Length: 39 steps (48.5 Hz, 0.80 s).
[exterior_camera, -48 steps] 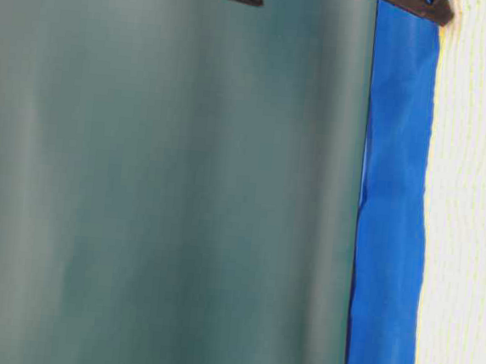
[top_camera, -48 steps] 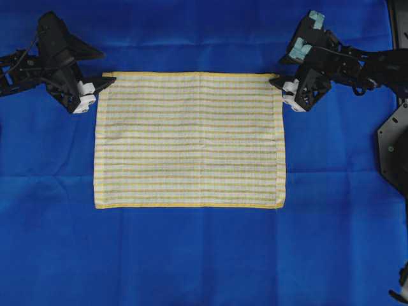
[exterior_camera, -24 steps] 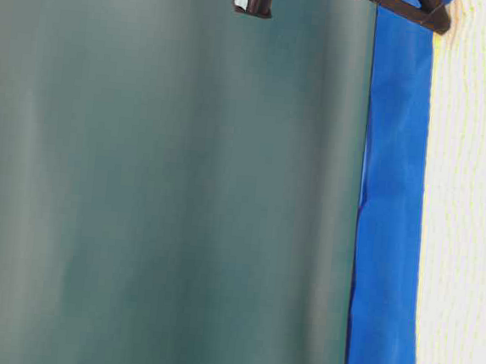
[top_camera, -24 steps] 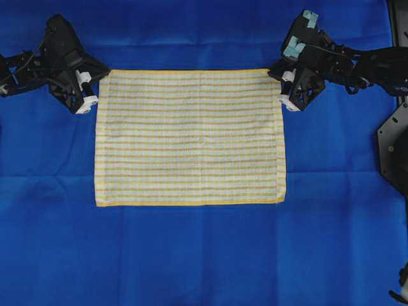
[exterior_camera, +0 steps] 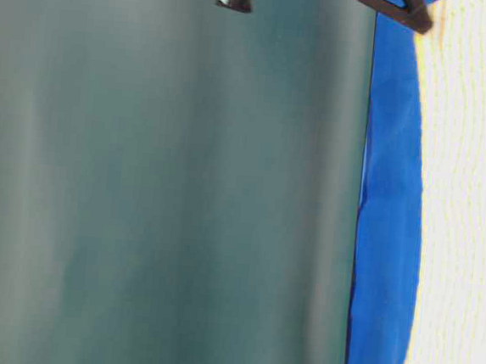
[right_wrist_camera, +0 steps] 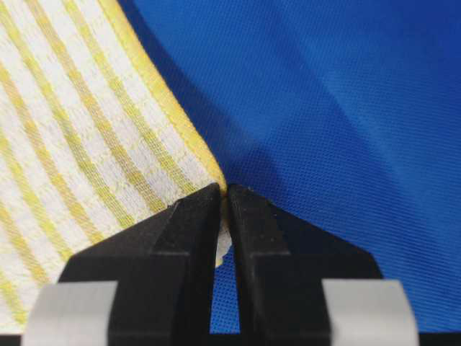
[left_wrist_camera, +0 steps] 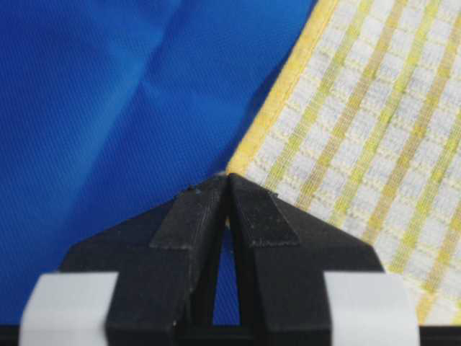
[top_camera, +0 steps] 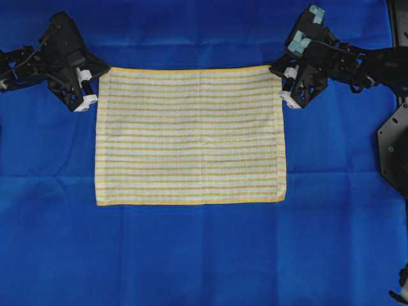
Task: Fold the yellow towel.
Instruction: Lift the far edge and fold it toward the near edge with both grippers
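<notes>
The yellow towel lies spread flat on the blue cloth, a rectangle with yellow stripes and yellow hems. My left gripper is at its far left corner. In the left wrist view the left gripper is shut, with the hemmed corner of the towel pinched between its tips. My right gripper is at the far right corner. In the right wrist view the right gripper is shut on that corner of the towel, and a bit of cloth shows between the fingers.
The large blue cloth covers the whole table under the towel. A black arm mount stands at the right edge. In the table-level view a dark green backdrop fills the left, with the blue cloth and the towel beside it.
Both grippers closed on the towel's two far corners. The far edge has since shifted slightly away from the near edge, and the corners have stayed at about the same height.
</notes>
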Each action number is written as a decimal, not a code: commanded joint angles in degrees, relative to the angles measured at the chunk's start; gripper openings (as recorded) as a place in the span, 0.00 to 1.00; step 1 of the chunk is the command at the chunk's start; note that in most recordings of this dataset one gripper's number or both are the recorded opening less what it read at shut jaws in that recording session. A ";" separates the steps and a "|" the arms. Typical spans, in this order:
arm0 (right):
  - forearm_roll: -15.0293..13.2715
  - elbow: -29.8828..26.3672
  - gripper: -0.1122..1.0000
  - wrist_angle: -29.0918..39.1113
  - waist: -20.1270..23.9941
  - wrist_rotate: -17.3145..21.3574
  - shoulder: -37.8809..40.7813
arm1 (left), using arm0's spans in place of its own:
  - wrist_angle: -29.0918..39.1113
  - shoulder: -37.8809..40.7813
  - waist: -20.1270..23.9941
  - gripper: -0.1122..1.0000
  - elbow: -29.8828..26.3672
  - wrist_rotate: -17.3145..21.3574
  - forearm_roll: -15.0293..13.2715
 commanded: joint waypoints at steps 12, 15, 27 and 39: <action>1.41 0.79 0.14 1.05 0.00 0.09 -5.80 | 8.09 -9.05 0.62 0.11 -2.02 0.53 -0.09; 1.49 0.88 0.14 1.05 0.09 0.09 -5.89 | 8.09 -9.58 0.62 0.11 -1.58 0.35 -0.09; 2.11 1.05 0.14 1.41 1.14 0.09 -6.06 | 8.09 -10.20 0.09 0.11 -1.05 -0.35 -0.09; 4.75 2.81 0.14 3.87 5.54 0.09 -9.32 | 8.35 -13.97 -4.57 0.11 0.62 -1.58 -0.53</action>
